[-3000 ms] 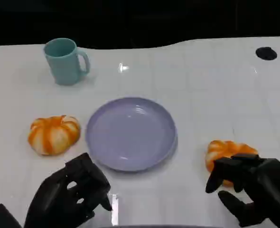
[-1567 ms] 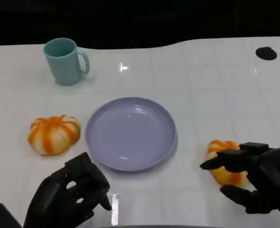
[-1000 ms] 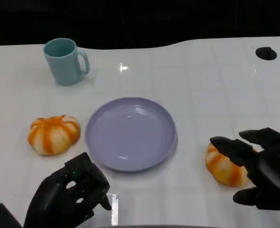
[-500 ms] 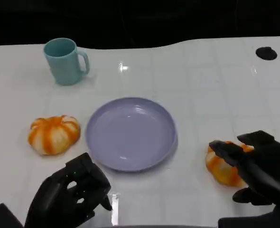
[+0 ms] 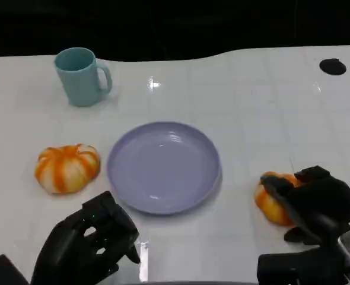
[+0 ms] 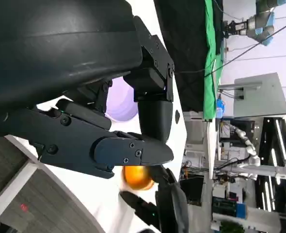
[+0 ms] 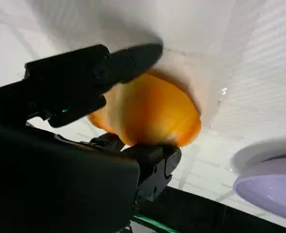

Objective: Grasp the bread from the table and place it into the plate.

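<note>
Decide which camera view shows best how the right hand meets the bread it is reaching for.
The right wrist view: black fingers are spread around the orange bread. The head view has the right hand covering part of it; the left wrist view shows a small orange patch.

Right hand (image 5: 314, 202) at lower right of frame, fingers open around bread (image 5: 269, 199), left hand (image 5: 89, 246) at lower left, fingers curled, holding nothing

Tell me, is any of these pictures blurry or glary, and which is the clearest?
Head view: the clearest, evenly lit, with a small glare spot on the white table near the teal mug. Right wrist view: the bread is close and soft-edged, the table above it washed out white. Left wrist view: the left hand is dark, with little detail.
</note>
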Robot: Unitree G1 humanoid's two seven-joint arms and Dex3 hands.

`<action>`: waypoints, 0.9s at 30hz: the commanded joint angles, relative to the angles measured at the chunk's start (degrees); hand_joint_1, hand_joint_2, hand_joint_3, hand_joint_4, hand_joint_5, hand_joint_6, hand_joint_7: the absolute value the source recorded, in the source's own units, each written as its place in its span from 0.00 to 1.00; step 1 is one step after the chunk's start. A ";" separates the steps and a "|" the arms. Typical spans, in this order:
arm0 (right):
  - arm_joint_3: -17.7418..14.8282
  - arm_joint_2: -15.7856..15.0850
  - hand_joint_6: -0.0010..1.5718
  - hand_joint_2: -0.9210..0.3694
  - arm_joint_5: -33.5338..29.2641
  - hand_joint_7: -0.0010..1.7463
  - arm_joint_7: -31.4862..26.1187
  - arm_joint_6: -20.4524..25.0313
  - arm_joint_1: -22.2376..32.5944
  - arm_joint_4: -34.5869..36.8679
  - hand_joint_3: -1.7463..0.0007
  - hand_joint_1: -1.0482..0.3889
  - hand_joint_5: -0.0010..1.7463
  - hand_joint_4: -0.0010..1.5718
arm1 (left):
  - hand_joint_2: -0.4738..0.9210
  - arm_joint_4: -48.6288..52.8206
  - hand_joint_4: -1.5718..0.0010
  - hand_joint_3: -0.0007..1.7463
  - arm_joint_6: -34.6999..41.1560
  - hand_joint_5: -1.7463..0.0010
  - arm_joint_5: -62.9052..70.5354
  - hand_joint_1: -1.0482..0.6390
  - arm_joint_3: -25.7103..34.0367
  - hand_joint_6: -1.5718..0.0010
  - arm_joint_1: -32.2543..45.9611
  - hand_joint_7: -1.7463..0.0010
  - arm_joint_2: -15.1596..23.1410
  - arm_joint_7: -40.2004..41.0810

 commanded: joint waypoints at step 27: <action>-0.93 -1.48 0.51 0.40 12.92 0.90 -33.49 -20.56 -8.16 18.36 0.33 0.62 1.00 0.60 | 1.00 0.32 0.60 0.20 -1.27 0.00 0.53 0.29 -0.05 0.64 0.02 0.14 0.25 0.34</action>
